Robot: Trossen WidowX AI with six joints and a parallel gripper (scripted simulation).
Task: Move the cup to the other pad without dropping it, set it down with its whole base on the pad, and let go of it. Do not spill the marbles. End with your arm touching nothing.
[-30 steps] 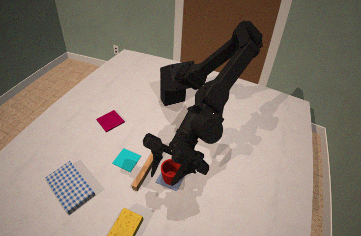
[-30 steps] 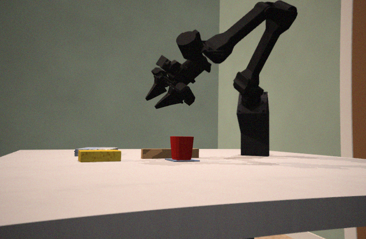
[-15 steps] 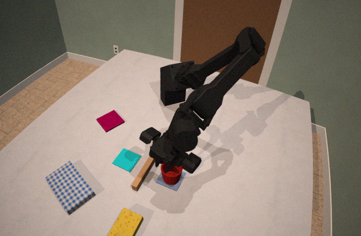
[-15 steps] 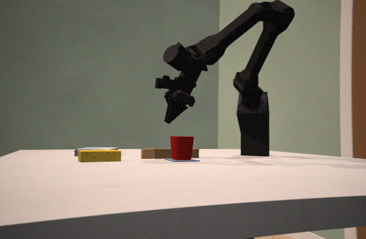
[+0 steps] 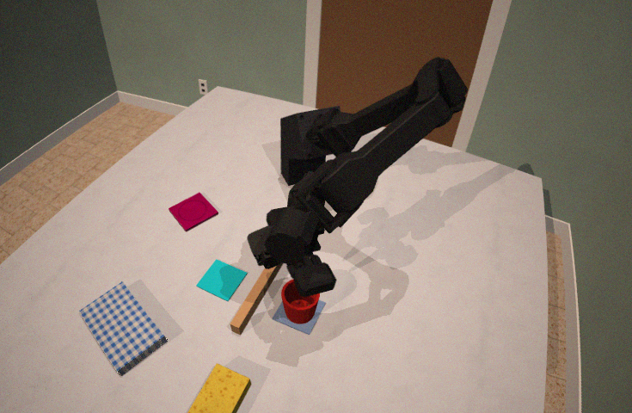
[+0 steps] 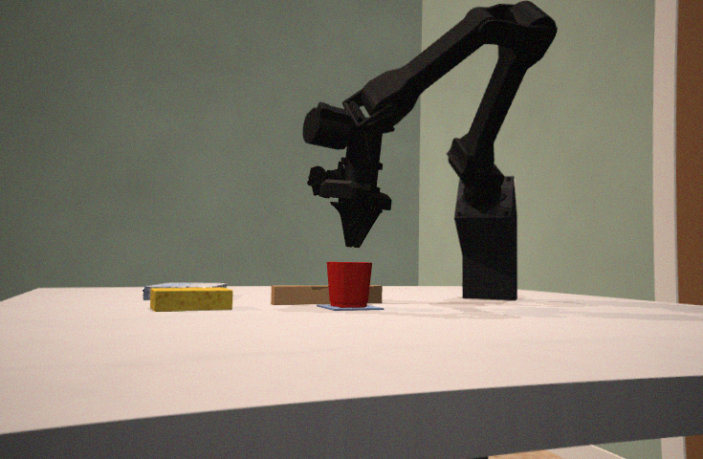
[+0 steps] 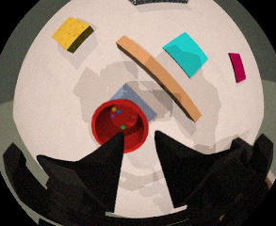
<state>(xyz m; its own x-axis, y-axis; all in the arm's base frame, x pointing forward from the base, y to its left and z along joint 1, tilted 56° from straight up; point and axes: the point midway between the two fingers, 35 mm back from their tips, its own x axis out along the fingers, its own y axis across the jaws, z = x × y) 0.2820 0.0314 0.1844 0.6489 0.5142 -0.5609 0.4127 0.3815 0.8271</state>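
The red cup (image 5: 299, 306) stands upright on a grey-blue pad (image 5: 288, 321) near the table's front middle. It also shows in the side view (image 6: 349, 284) and in the wrist view (image 7: 119, 127), where a few coloured marbles lie inside it. My gripper (image 6: 354, 243) points straight down, a short way above the cup's rim and clear of it. In the wrist view the fingers stand partly apart with nothing between them. A cyan pad (image 5: 222, 279) lies to the left beyond a wooden bar, and a magenta pad (image 5: 193, 211) lies farther back left.
A wooden bar (image 5: 254, 299) lies between the cup and the cyan pad, close to the cup's left. A blue checked notebook (image 5: 122, 327) and a yellow sponge (image 5: 219, 389) lie at the front left. The arm's base (image 5: 302, 145) stands at the back.
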